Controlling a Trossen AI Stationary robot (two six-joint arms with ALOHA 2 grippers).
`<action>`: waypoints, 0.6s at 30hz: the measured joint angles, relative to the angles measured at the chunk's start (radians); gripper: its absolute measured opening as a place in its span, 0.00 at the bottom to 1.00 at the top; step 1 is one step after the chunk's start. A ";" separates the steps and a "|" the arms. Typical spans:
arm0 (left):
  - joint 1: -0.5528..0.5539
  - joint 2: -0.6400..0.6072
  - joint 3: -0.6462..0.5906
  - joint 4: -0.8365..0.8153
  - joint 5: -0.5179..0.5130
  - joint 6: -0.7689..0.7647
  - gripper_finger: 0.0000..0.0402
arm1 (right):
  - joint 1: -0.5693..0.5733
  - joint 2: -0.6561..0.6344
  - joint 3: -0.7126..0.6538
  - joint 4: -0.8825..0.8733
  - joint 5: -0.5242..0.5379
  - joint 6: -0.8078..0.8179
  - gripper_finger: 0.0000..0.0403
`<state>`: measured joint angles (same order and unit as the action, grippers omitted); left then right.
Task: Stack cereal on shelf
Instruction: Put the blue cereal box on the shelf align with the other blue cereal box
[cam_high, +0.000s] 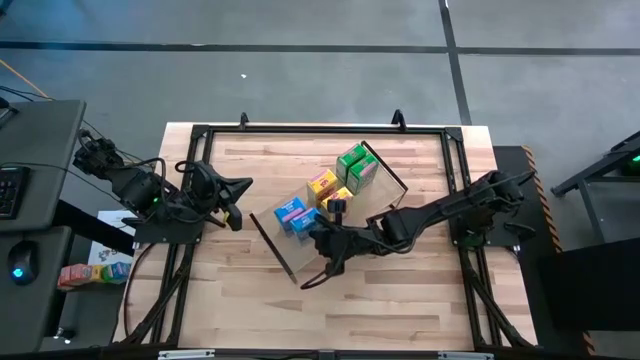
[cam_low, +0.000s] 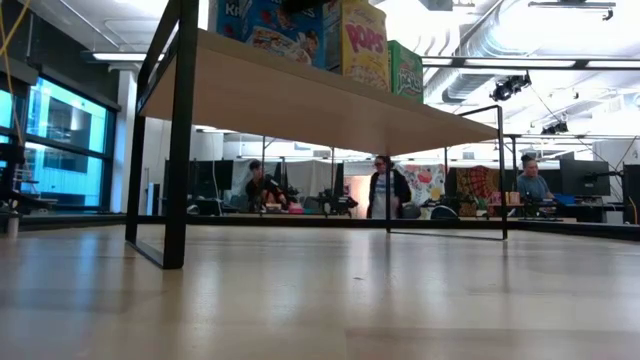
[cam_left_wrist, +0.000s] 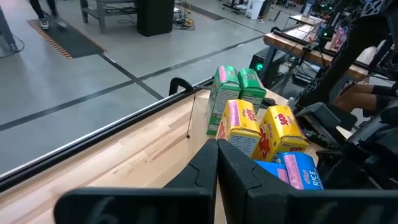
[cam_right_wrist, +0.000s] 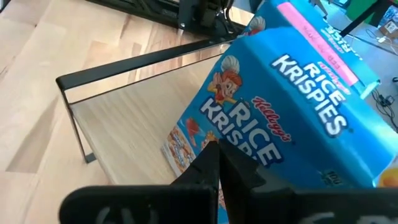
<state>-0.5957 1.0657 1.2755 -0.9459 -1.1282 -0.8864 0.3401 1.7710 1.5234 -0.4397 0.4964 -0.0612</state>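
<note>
Placing step, near done. Shelf mid-table, angled; on it green boxes at 1 o'clock end, yellow boxes mid, blue Rice Krispies boxes at 7 o'clock end. Right gripper just beside the blue boxes, fingers pressed together, holding nothing. Left gripper parked at shelf's 9 o'clock, fingers together too. Next, prob: back right arm off w/o nudging blue boxes.

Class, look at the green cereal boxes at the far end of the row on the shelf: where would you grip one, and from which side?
Probably from above, closing on its two narrow side faces near the top. The green cereal boxes stand upright on the shelf with a yellow box close beside them, so only the tops and outer faces are free. The left end effector, at the table's left, has the clearer approach.
</note>
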 joint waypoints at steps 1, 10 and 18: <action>0.000 0.000 0.000 0.000 0.000 0.000 0.00 | 0.000 0.000 0.000 -0.001 -0.001 0.000 0.00; 0.000 0.000 0.000 0.000 0.036 0.060 0.00 | 0.003 -0.006 -0.001 -0.004 -0.060 0.000 0.00; 0.000 0.000 0.000 0.000 0.038 0.069 0.00 | -0.027 -0.006 -0.001 -0.004 -0.065 -0.018 0.00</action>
<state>-0.5957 1.0657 1.2751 -0.9459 -1.0904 -0.8169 0.3127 1.7653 1.5227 -0.4440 0.4312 -0.0795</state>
